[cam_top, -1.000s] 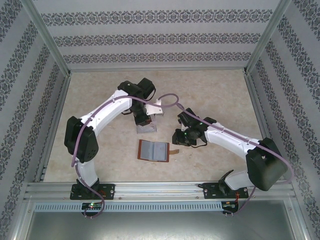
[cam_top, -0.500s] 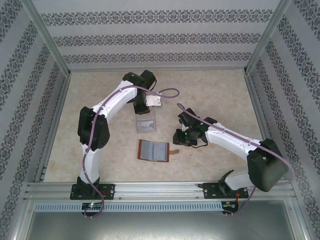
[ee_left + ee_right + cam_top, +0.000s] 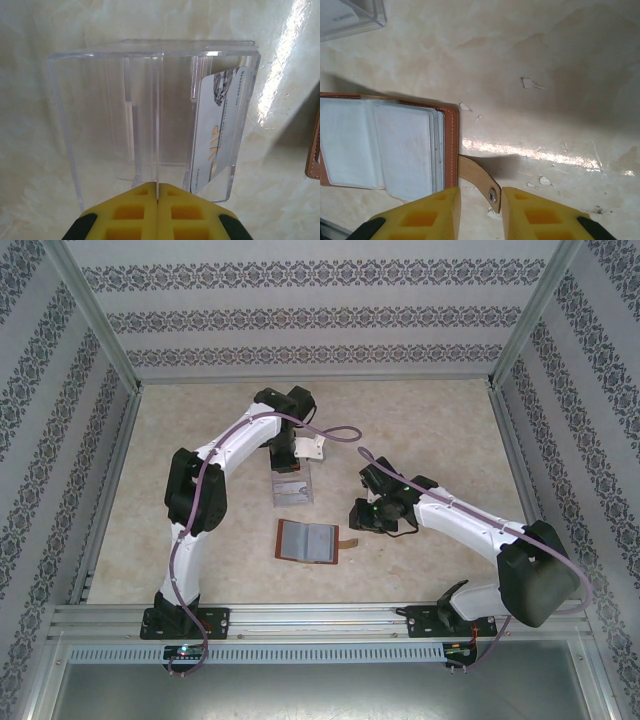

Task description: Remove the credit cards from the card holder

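— Top external count first: what is on the counter [image 3: 430,430]?
— One holder [image 3: 308,540], lying open near the middle. One clear tray [image 3: 293,488] sits just beyond it on the far side. Two arms, one reaching toward each.
— Cards?
— One card [image 3: 220,130] that I can count, in the left wrist view. It is pale grey-white plastic with gold lettering, standing on edge in an end compartment of the tray. Whether the holder's sleeves have any in them, I cannot tell.
— Describe the holder.
— Reddish-brown leather, rectangular, spread flat. Inside are pale, frosted grey-blue sleeves [image 3: 405,150], soft and slightly wrinkled. A tan strap [image 3: 477,177] with a small metal snap [image 3: 492,195] sticks out from its right side, flat on the counter.
— And the tray?
— Hard transparent plastic, box-shaped, with thin upright dividers. The counter is glossy, cream and marbled, with a few chips.
— Left fingers [image 3: 157,192]?
— Yellow ribbed pads pressed together with something thin between them, at one edge of the tray.
— Right fingers [image 3: 481,194]?
— Parted a little, just right of the holder. The strap's snap end lies between them, and they are not closed on it.
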